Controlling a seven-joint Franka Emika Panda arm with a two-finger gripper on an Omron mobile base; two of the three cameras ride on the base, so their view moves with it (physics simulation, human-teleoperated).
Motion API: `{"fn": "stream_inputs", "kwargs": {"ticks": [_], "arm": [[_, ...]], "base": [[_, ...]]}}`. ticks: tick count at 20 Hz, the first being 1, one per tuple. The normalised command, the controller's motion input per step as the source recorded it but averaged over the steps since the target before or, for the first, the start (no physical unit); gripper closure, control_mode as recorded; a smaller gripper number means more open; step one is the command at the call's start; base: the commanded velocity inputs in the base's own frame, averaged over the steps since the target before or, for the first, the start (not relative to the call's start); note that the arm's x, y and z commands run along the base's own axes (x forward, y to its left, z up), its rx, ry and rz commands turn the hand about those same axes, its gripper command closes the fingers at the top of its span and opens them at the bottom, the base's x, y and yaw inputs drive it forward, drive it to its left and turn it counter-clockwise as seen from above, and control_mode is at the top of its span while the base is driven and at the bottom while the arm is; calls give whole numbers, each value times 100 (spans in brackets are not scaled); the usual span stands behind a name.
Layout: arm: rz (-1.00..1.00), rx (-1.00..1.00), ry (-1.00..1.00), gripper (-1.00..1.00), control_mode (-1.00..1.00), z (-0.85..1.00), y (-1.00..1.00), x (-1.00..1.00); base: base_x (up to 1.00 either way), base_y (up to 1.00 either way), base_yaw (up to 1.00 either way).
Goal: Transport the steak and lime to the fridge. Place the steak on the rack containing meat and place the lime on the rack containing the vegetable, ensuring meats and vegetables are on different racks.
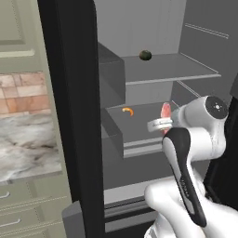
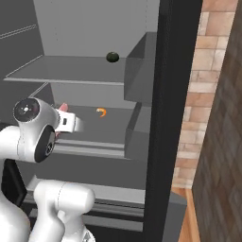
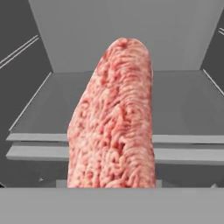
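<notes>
Steak (image 3: 114,118) held edge-up in the closed gripper (image 1: 163,122), facing the lower rack (image 1: 144,114). Shrimp (image 1: 128,111) lies there at 10 o'clock (meat rack, I judge): advance level, then release low.

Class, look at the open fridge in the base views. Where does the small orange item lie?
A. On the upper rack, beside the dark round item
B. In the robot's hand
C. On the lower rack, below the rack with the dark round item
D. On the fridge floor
C: the orange item lies on the lower rack, while the dark round item sits on the upper rack above.
</notes>
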Motion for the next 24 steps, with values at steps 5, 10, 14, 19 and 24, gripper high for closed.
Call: {"fn": "stream_inputs", "kwargs": {"ticks": [5,10,14,19,24], "arm": [[0,0,10,100,-100,-44,0,73],[0,0,10,100,-100,-58,-6,59],[0,0,13,100,-100,-56,-4,58],[0,0,13,100,-100,-44,0,55],[0,0,11,100,-100,-20,0,50]], "base": [[0,0,0],[0,0,0],[0,0,0],[0,0,0],[0,0,0]]}}
